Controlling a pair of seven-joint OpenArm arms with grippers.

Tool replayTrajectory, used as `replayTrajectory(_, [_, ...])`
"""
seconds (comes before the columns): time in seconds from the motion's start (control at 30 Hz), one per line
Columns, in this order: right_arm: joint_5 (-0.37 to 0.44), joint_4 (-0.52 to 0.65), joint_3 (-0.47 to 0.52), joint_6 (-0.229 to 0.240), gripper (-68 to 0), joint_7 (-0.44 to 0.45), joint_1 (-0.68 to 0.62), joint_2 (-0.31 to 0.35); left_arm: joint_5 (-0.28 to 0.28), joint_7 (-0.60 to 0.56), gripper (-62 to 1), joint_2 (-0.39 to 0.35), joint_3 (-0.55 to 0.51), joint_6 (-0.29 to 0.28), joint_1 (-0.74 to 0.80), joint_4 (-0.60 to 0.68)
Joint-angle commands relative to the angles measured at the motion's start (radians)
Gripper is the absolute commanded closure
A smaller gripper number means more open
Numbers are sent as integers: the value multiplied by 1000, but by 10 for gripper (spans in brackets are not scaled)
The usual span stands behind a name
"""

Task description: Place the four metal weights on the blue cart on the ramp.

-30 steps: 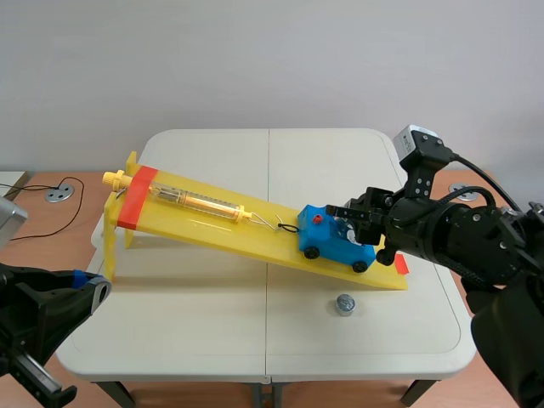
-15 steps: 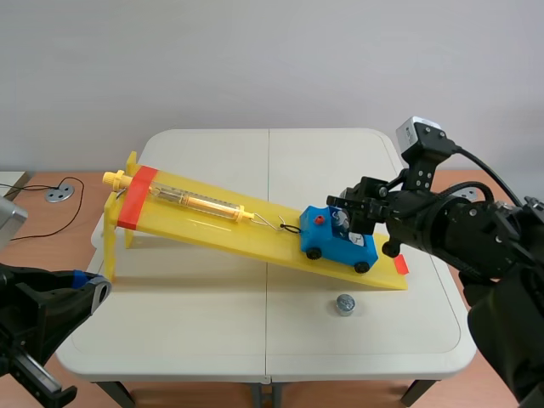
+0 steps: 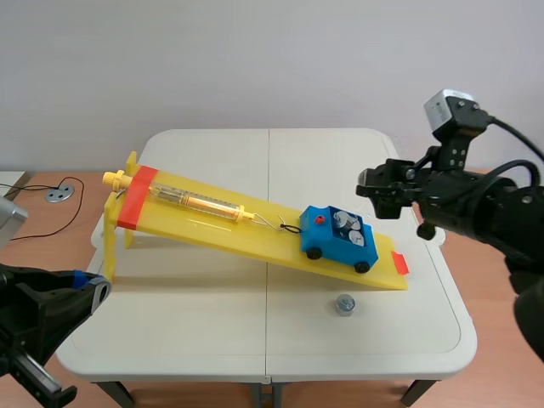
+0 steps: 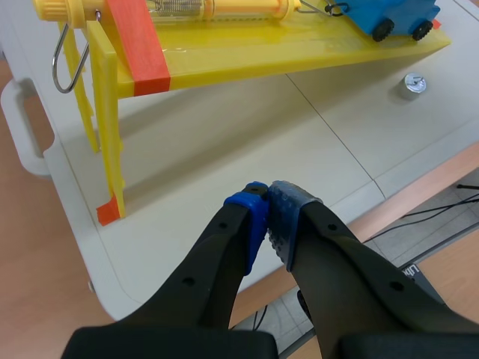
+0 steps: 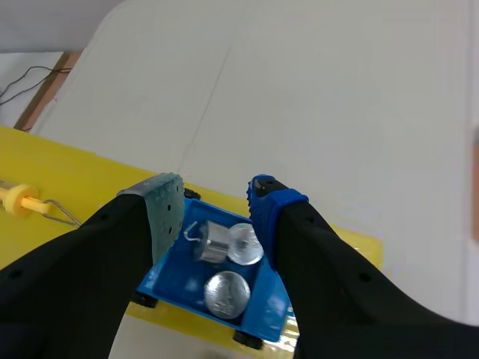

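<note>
Fetching the loose weight (image 3: 344, 303), on the table (image 3: 212, 340) just in front of the blue cart (image 3: 338, 238), asks the right gripper (image 3: 384, 189), partly open and empty above the cart, to straddle it squarely without nudging the cart. The left gripper (image 4: 269, 203), far from the cart, is closed empty. Three weights (image 5: 227, 293) sit in the cart; its free space shows beside them.
</note>
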Motion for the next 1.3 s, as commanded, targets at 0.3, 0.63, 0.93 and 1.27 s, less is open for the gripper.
replayTrajectory(0.3, [70, 399, 29, 54, -220, 97, -191, 276, -74, -80, -38, 5, -15, -25, -27, 66])
replayTrajectory(0.63, [58, 509, 56, 53, -220, 61, -431, 313, -74, -81, -38, 5, -15, -25, -27, 66])
replayTrajectory(0.93, [-32, 460, 51, 46, -220, 129, -469, 306, -74, -80, -38, 5, -15, -25, -27, 66])
replayTrajectory(1.27, [-139, 298, -29, 46, -220, 198, -366, 244, -74, -80, -38, 5, -15, -25, -27, 66])
